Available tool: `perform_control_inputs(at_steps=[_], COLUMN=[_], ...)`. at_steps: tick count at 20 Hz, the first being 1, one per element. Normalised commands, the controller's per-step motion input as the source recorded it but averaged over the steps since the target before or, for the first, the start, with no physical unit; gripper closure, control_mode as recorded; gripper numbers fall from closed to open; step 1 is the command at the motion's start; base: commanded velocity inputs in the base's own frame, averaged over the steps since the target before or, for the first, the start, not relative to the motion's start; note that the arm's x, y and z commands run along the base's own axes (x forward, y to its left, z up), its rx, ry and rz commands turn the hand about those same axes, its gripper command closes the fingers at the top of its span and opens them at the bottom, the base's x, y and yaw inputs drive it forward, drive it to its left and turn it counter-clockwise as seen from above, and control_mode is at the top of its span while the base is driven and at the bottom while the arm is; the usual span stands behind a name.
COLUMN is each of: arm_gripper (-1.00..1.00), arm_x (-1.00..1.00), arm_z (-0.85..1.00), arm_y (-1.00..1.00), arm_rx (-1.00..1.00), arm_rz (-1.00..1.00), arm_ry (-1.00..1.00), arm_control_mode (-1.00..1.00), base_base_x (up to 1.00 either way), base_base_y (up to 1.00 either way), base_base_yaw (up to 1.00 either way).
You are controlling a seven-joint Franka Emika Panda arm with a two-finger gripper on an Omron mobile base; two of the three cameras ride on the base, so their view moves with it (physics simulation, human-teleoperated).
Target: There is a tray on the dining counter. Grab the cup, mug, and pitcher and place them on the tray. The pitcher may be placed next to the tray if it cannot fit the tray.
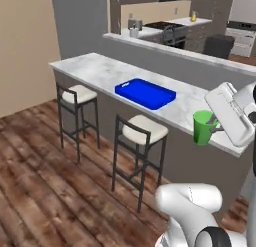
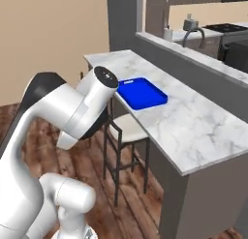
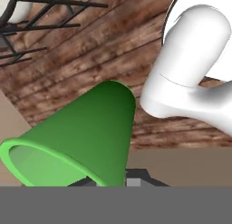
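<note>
The gripper (image 1: 216, 125) is clamped on the green cup (image 1: 202, 127) (upright) near the dining counter's (image 1: 100, 71) edge, apart from the blue tray (image 1: 145, 93).

**Count check**

I see one tray (image 1: 145, 93) near the middle of the dining counter (image 1: 95, 71), toward its front edge. One cup (image 1: 203, 127) at the counter's right end, by the front edge. Two stools (image 1: 141, 151) under the front edge. On the far kitchen counter: one kettle-like pot (image 1: 135, 24), one yellow bottle (image 1: 193, 16). One stove (image 1: 165, 26) behind.
</note>
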Motion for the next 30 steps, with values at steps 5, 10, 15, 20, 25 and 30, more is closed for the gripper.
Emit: perform_control_inputs(at_steps=[5, 10, 15, 20, 25, 30], arm_gripper=[1.0, 1.0, 1.0, 1.0, 1.0, 1.0], arm_x=[0.0, 0.0, 0.0, 0.0, 0.0, 0.0], arm_z=[0.0, 0.0, 0.0, 0.0, 0.0, 0.0], arm_y=[0.0, 0.0, 0.0, 0.0, 0.0, 0.0], arm_rx=[0.0, 0.0, 0.0, 0.0, 0.0, 0.0], arm_rz=[0.0, 0.0, 0.0, 0.0, 0.0, 0.0], arm_ry=[0.0, 0.0, 0.0, 0.0, 0.0, 0.0], arm_control_mode=[1.0, 1.0, 1.0, 1.0, 1.0, 1.0], base_base_x=[0.88, 0.91, 0.9, 0.76, 0.35, 0.18], base_base_y=[0.42, 0.35, 0.3, 0.54, 0.9, 0.9], base_base_yaw=[-0.51, -0.48, -0.42, -0.28, -0.19, -0.19])
